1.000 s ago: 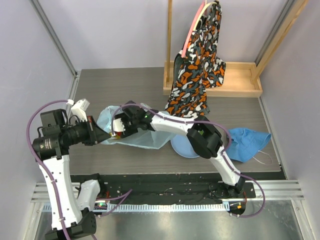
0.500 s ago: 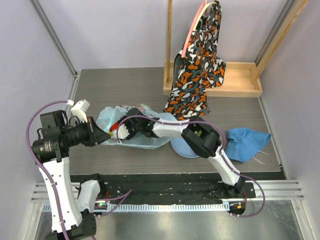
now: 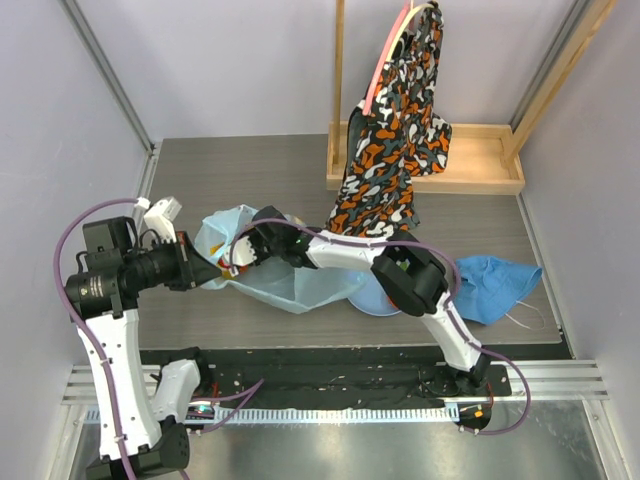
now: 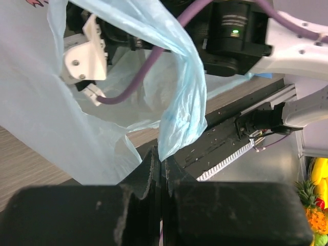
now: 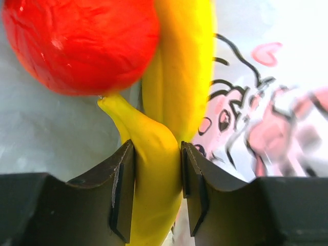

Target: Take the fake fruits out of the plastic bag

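Note:
The light-blue plastic bag (image 3: 270,275) lies at the table's left middle, its mouth held up. My left gripper (image 3: 192,268) is shut on a fold of the bag's edge (image 4: 179,113). My right gripper (image 3: 240,255) reaches inside the bag and is shut on a yellow banana bunch (image 5: 164,128). A red round fruit (image 5: 82,43) lies against the bananas, just beyond the right fingers (image 5: 120,189). Pink cartoon prints on the bag (image 5: 256,118) show to the right of the bananas. The orange and green fruits are hidden.
A round pale-blue plate (image 3: 372,298) lies under the right arm. A solid blue cloth (image 3: 492,283) lies to its right. A patterned garment (image 3: 395,130) hangs from a wooden rack (image 3: 470,160) at the back. The black base rail (image 3: 330,370) runs along the near edge.
The right gripper has moved a little toward the back inside the bag. The bag has lifted and spread lower along its near edge. The left arm stays almost still.

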Action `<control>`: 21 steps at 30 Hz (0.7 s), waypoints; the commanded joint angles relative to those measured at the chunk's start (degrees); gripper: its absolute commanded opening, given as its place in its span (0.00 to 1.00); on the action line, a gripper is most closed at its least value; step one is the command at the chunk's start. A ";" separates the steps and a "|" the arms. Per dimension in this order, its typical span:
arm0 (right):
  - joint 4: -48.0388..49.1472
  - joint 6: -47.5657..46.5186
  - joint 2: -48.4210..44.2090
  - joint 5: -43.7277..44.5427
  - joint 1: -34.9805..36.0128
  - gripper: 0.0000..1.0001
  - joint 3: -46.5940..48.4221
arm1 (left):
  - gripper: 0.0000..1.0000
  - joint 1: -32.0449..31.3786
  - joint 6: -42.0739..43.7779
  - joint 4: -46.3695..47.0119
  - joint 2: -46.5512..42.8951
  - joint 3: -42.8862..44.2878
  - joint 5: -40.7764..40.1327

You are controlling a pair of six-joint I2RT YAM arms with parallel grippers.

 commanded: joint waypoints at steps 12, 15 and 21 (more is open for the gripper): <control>-12.23 43.25 -26.96 -23.19 -0.26 0.15 -2.36 | 0.00 -0.29 -5.14 10.41 3.05 0.68 -5.15; -12.41 51.43 -29.07 -26.53 -0.61 0.15 -1.14 | 0.00 -0.20 -8.22 13.40 4.46 1.56 -4.89; -12.67 63.23 -30.39 -27.34 -0.61 0.14 8.88 | 0.00 0.76 -13.32 16.13 4.90 2.35 -5.41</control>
